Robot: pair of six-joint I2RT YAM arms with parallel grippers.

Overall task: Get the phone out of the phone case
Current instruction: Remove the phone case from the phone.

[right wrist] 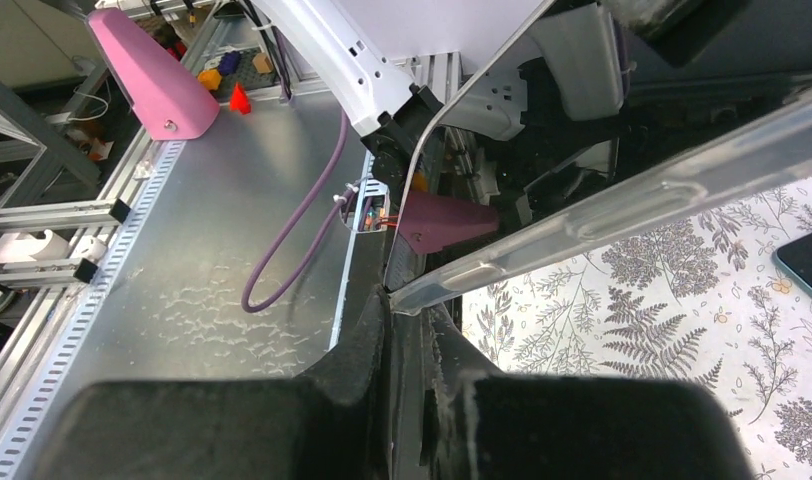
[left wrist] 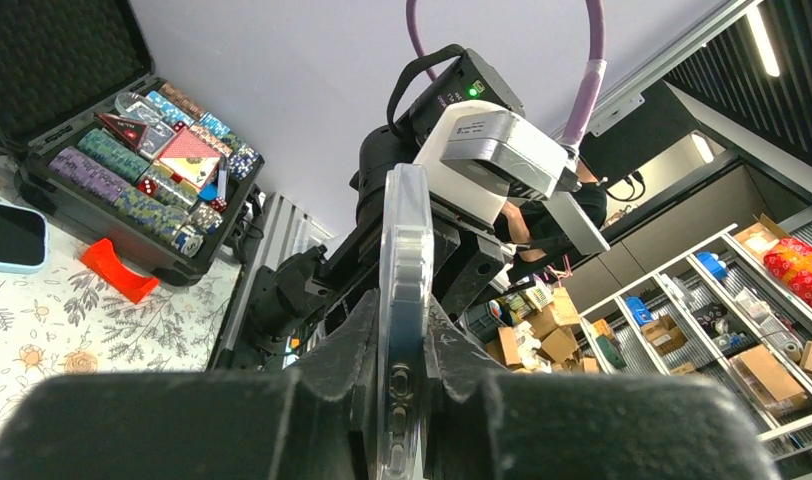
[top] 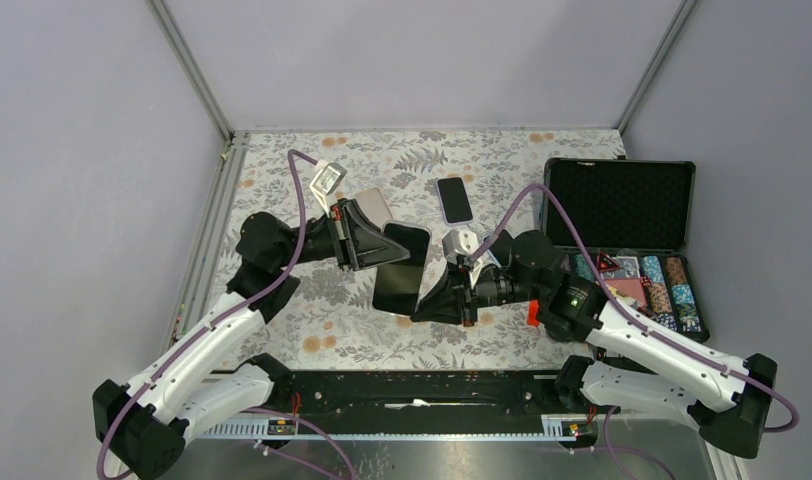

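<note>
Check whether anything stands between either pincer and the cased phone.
Nothing visible does. The left pincer is shut on the left edge of the cased phone, and the right pincer is shut on its near right corner, so both touch it directly.

A robotics lab: grey panels (top: 402, 60) on aluminium posts (top: 190, 70) fence the surface (top: 322, 335); at four o'clock in the left wrist view, shelves (left wrist: 752, 330) hold boxes (left wrist: 557, 345).

The phone (top: 400, 268) is black-screened in a clear phone case (left wrist: 404, 250), the surface (top: 332, 310) white with grey ferns and orange flowers, the poker chips (top: 672, 290) right of the right hand (top: 420, 313) multicoloured.
</note>
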